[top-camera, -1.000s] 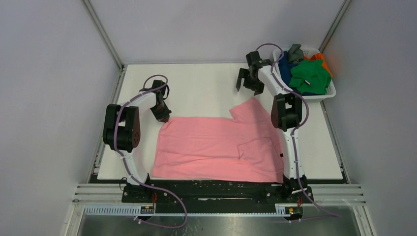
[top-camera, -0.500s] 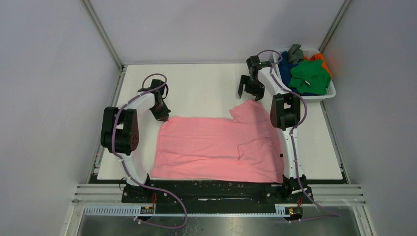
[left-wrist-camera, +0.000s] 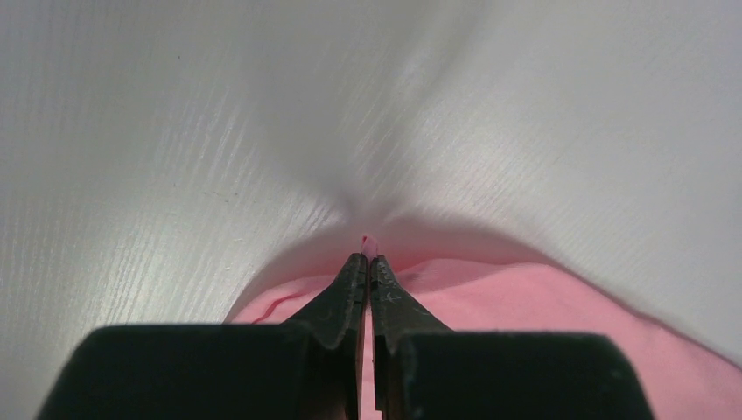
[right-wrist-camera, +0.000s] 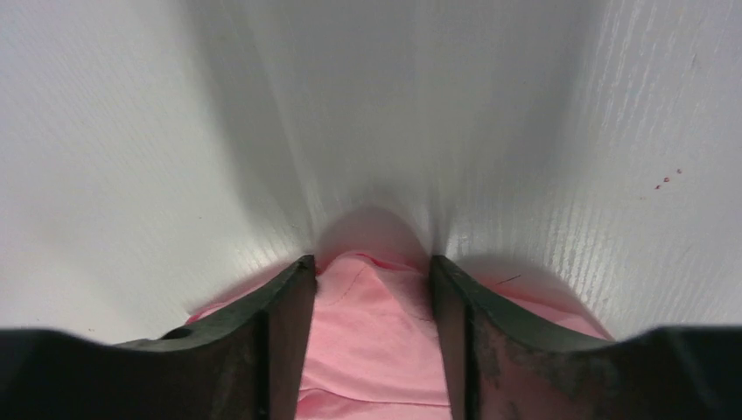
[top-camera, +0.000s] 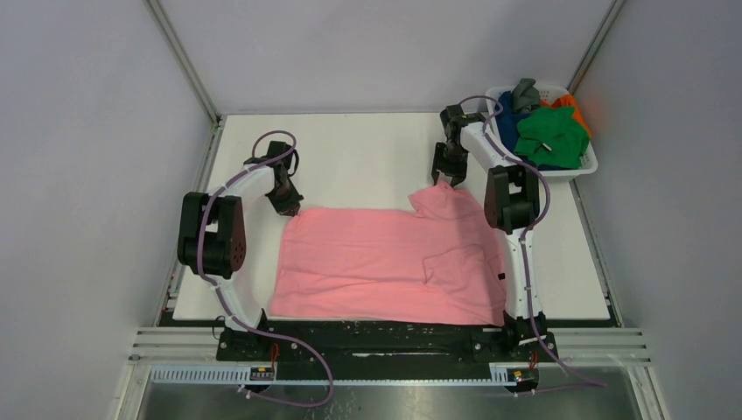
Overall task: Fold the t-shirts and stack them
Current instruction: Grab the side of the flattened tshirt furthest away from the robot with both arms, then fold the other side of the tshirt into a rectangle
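Pink t-shirt [top-camera: 385, 258] spread flat on desk [top-camera: 367, 157], reaching its near edge.
Left tool [left-wrist-camera: 367, 262] clenched on its far-left corner; right tool [right-wrist-camera: 369, 264] closing, fingers [right-wrist-camera: 280, 324] straddling the far-right corner.

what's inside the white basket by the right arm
The basket holds a heap: green shirt on top, dark blue shirt beneath it, orange shirt and grey shirt behind. Anything lower is covered.
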Controlling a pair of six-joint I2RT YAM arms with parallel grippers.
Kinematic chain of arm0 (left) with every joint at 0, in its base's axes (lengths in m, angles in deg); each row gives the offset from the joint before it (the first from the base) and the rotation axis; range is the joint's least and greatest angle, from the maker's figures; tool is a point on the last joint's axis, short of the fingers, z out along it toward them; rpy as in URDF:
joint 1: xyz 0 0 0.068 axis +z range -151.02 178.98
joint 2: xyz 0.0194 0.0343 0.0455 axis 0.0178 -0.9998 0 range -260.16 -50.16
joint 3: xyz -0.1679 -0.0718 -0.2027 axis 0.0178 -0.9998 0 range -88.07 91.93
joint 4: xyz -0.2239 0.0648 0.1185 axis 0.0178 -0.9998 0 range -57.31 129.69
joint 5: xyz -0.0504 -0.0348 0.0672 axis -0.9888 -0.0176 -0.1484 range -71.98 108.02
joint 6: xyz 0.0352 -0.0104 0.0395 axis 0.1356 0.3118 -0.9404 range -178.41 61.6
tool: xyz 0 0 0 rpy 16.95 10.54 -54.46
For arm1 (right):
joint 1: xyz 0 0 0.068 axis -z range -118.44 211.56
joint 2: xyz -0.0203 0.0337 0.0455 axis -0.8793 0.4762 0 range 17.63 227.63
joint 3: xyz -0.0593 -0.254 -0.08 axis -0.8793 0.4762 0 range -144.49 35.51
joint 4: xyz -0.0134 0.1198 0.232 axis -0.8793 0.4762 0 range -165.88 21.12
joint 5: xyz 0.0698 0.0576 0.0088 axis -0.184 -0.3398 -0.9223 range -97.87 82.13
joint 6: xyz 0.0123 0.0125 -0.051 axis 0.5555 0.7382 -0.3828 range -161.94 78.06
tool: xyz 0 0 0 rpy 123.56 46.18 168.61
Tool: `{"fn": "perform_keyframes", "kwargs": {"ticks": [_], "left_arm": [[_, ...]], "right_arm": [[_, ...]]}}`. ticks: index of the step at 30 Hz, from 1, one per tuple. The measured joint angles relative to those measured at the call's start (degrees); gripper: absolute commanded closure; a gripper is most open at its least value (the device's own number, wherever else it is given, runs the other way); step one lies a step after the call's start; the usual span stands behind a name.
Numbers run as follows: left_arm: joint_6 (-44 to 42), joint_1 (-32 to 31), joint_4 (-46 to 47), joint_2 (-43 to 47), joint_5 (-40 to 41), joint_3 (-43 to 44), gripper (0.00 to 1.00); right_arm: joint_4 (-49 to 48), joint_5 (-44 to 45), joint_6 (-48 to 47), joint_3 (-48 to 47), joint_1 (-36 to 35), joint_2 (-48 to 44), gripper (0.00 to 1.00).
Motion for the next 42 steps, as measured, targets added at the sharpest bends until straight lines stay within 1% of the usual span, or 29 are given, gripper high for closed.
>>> {"fn": "perform_keyframes", "kwargs": {"ticks": [6,8,10,15,18,20,24,30,37,42], "left_arm": [[-0.04,0.0,-0.02,0.0,-0.17,0.0,1.0],[-0.04,0.0,0.0,0.0,-0.28,0.0,1.0],[-0.04,0.0,-0.02,0.0,-0.35,0.0,1.0],[-0.02,0.0,-0.02,0.11,-0.37,0.0,1.0],[0.0,-0.15,0.02,1.18,-0.42,-0.17,1.0],[0.07,-0.33,0.63,3.1,-0.42,-1.16,1.0],[0.76,-0.83,1.81,7.54,-0.61,-4.09,1.0],[1.9,-1.92,3.34,11.74,-0.76,-8.61,1.0],[3.19,-2.99,3.26,22.03,0.04,-16.28,1.0],[3.85,-3.06,3.78,27.43,0.35,-20.17,1.0]], "right_arm": [[0.42,-0.2,-0.28,0.42,0.0,0.0,0.88],[0.44,-0.31,-0.26,0.5,0.0,0.0,0.97],[0.35,-0.55,-0.35,0.66,0.0,-0.13,1.0],[-0.17,-0.63,-1.27,2.32,0.0,-1.2,1.0],[-1.57,-0.66,-2.38,6.38,0.0,-4.0,1.0],[-2.82,-0.83,-2.93,10.99,0.0,-7.43,1.0],[-6.67,-1.99,-3.89,23.15,-0.04,-17.84,1.0],[-10.73,-2.8,-4.55,37.64,-1.14,-32.0,1.0],[-11.74,-1.49,-4.59,51.15,-6.27,-44.26,1.0],[-10.43,0.94,-4.52,57.79,-10.16,-54.42,1.0]]}}
